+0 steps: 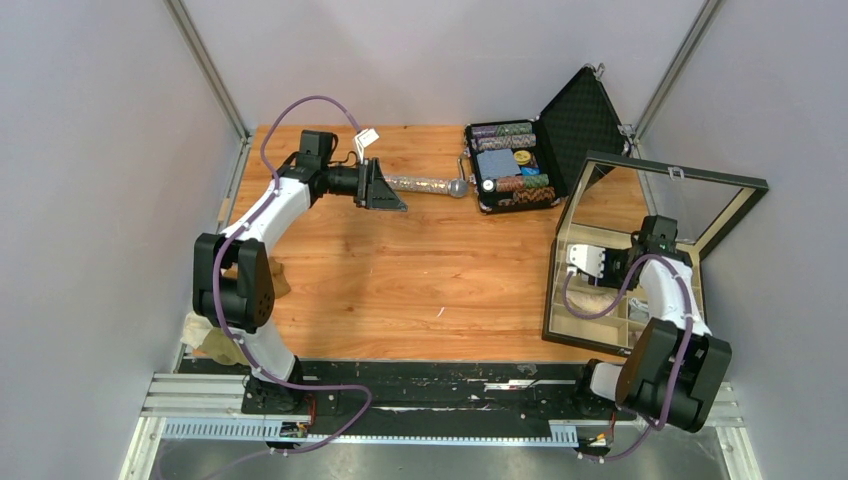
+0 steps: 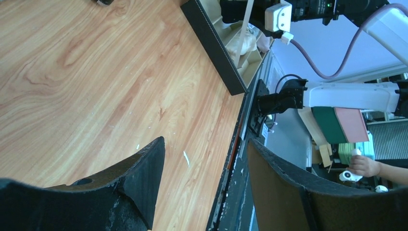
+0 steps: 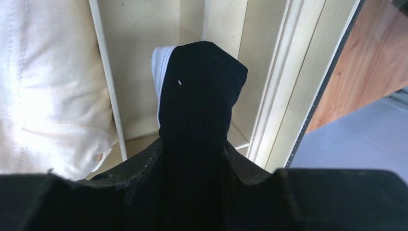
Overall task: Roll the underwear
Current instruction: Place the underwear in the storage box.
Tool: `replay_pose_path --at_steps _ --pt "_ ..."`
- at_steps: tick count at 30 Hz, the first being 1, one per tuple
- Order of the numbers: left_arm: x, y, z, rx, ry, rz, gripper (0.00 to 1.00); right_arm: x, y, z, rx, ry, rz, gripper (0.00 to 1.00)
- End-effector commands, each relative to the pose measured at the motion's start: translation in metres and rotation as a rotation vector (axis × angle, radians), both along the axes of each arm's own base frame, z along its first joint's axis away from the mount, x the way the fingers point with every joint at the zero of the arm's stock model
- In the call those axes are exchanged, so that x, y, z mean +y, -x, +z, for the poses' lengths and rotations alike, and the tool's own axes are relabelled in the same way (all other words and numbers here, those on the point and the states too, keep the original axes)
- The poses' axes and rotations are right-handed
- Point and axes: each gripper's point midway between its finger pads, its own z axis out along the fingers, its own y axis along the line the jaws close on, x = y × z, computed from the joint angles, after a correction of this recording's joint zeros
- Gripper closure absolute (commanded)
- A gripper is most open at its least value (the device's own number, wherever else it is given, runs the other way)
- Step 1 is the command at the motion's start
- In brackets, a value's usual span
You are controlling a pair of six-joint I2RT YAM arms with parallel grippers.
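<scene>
Right hand (image 3: pixel 195 154) pinches black cloth underwear with white edge (image 3: pixel 199 86) over a compartment of the beige divided box (image 3: pixel 269 96), near right; left hand (image 2: pixel 206 143) spread above the far-left wooden tabletop (image 2: pixel 96 86).

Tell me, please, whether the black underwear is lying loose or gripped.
Gripped: the right jaws are closed on the bunched black underwear, poised over a compartment of the divided box.

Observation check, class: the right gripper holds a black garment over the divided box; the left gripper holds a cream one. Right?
No: the left gripper is open and empty, per the left wrist view. The right gripper does hold the black garment.
</scene>
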Motion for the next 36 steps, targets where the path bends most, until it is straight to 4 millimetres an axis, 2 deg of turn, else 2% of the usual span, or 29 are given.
replay_pose_path --at_steps 1,8,13,23,28,36 --pt "0.003 0.005 0.018 -0.073 -0.001 -0.001 0.30 0.014 -0.007 0.006 -0.092 0.020 0.136 1.00" --pt "0.004 0.006 0.015 -0.077 -0.013 0.005 0.30 0.031 -0.004 0.020 -0.175 -0.023 0.179 1.00" --pt "0.004 0.006 0.013 -0.072 -0.013 0.007 0.30 0.038 0.005 0.020 -0.186 -0.027 0.212 1.00" --pt "0.004 0.007 0.012 -0.066 -0.011 0.006 0.30 0.044 0.016 0.008 -0.093 -0.064 0.243 1.00" --pt "0.004 0.006 0.011 -0.067 -0.012 0.005 0.30 0.037 0.011 -0.002 -0.045 -0.070 0.211 1.00" --pt "0.005 0.005 0.006 -0.063 -0.024 0.008 0.30 0.039 0.005 -0.014 0.063 -0.147 0.211 1.00"
